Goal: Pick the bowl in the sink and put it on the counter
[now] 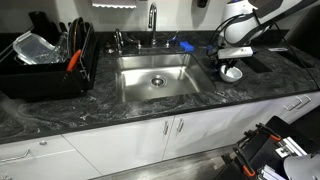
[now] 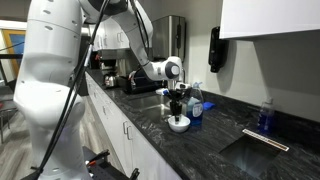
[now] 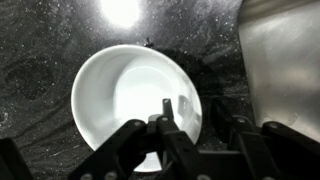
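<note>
**On Dry Land: Delivery All but Complete**

Beside the rectangular stainless-steel sink (image 1: pixel 140 88), at its 3 o'clock in an exterior view, the small round white bowl (image 1: pixel 232 72) rests on the dark, white-marbled counter (image 1: pixel 60 112). Directly above, the arm's black two-fingered gripper (image 3: pixel 200 120) stands parted astride the rim at the bowl's 4 o'clock in the wrist view, one finger inside. Placement looks done; a straight lift should clear the rim.
</note>
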